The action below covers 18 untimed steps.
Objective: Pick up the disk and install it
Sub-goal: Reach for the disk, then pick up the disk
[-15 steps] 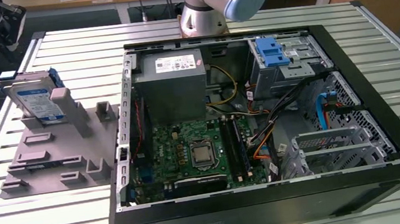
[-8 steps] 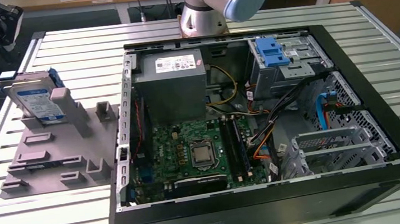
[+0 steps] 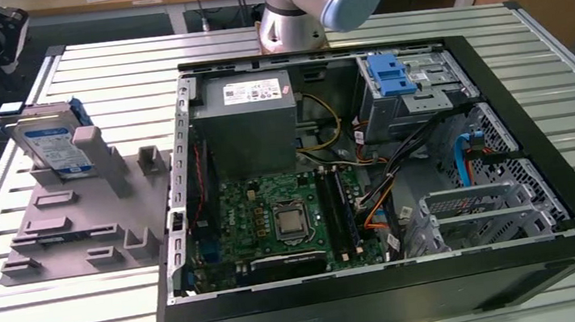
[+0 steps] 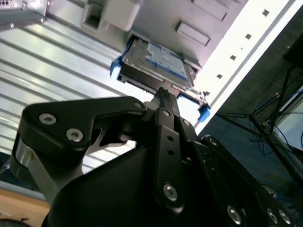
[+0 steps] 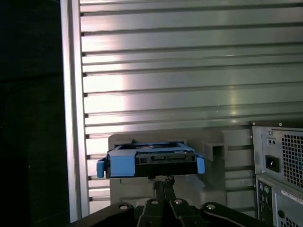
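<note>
The disk (image 3: 56,148), a flat rectangular silver hard drive w/ a white-and-blue label in a blue plastic bracket, stands on edge in a slot at the far end of a grey plastic fixture (image 3: 77,221), leaning back a bit, not yet picked up. The fixture lies on the slatted aluminium table (image 3: 381,27), close to the table's edge on the exterior view's left, toward the far corner. In the first wrist view my black gripper (image 5: 163,181) points at the disk (image 5: 149,161), at its connector edge. My jaws are pressed together w/ nothing between them. The second wrist view has the gripper (image 4: 163,92) lined up on the disk (image 4: 158,59) from the label side; the disk stands free in its slot. Just beside the fixture, toward the exterior view's right, an open black desktop computer case (image 3: 390,299) lies on its side across the table's middle. Inside it a big grey metal box (image 3: 251,124) w/ a small white sticker sits along the case's far edge. A green motherboard (image 3: 272,219) lies nearer the case's near edge. A silver metal cage (image 3: 421,89) w/ a blue plastic latch (image 3: 391,74) fills the case's far corner on the exterior view's right. My arm (image 3: 297,5), silver-grey w/ a pale blue cap, rises at the table's far edge.
</note>
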Each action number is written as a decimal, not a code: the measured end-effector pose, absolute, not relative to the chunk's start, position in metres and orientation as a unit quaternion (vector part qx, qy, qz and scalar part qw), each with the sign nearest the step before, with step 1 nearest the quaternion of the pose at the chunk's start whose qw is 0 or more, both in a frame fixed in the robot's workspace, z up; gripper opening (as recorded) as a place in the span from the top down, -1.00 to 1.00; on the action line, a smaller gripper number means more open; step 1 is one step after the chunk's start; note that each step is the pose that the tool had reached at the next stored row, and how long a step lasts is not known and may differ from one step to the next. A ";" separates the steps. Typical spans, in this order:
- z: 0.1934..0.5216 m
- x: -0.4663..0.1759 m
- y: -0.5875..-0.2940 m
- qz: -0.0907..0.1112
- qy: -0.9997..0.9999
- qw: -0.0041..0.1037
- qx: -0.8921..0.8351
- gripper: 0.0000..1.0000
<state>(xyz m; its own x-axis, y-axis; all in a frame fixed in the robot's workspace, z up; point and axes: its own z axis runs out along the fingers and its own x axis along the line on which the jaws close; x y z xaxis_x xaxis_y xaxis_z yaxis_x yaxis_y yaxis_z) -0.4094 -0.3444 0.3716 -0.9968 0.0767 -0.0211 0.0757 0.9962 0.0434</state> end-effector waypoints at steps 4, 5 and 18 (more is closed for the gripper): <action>0.371 -0.422 -0.338 0.021 0.999 0.011 0.038 0.79; 0.371 -0.425 -0.337 0.021 0.999 0.011 0.038 0.79; 0.370 -0.436 -0.336 0.021 0.999 0.010 0.037 0.79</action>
